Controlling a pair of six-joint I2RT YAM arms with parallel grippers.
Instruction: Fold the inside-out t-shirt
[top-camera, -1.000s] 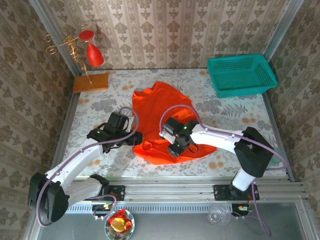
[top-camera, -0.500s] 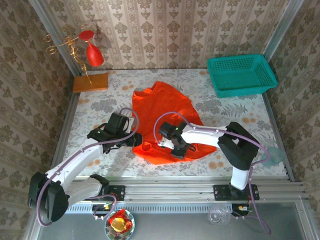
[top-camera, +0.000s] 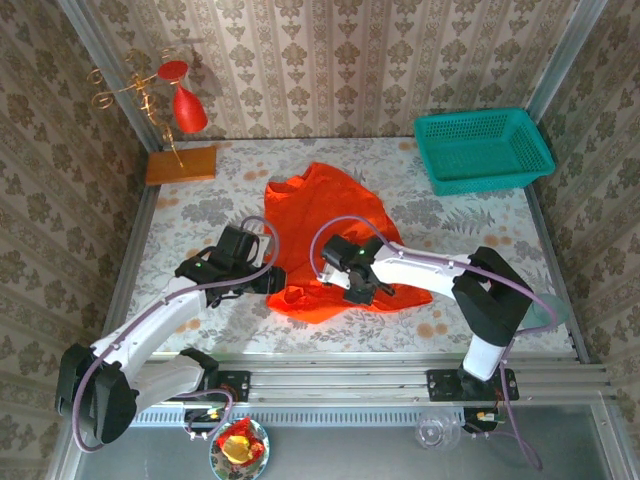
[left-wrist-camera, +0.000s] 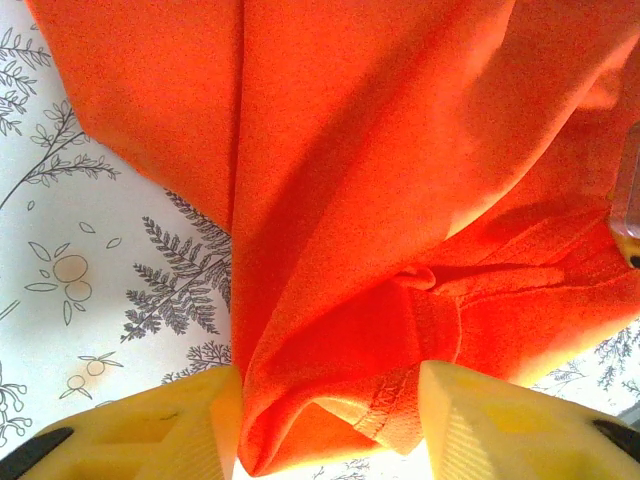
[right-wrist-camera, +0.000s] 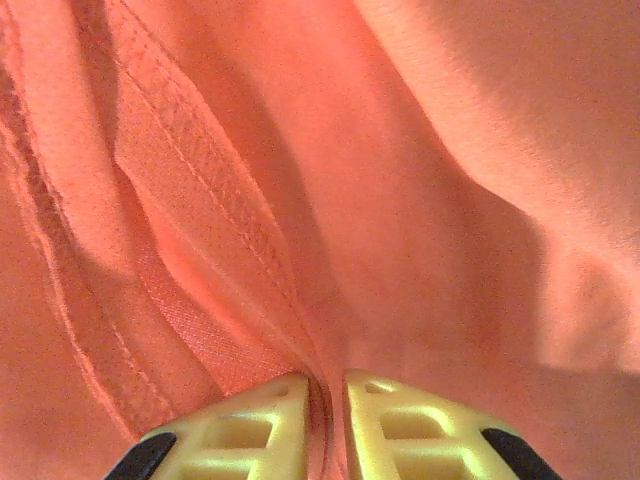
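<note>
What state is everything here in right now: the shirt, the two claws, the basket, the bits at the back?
inside-out t-shirt: crumpled, not yet folded, near edge bunched up.
left gripper: part open above the t-shirt, holding nothing.
right gripper: pinched shut on a thin fold of the t-shirt.
teal basket: upright, empty.
red ornament: upright, untouched.
wooden block: lying flat.

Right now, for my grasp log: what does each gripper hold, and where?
Only one holds the t-shirt: left gripper nothing, right gripper a thin fold beside a seam.
</note>
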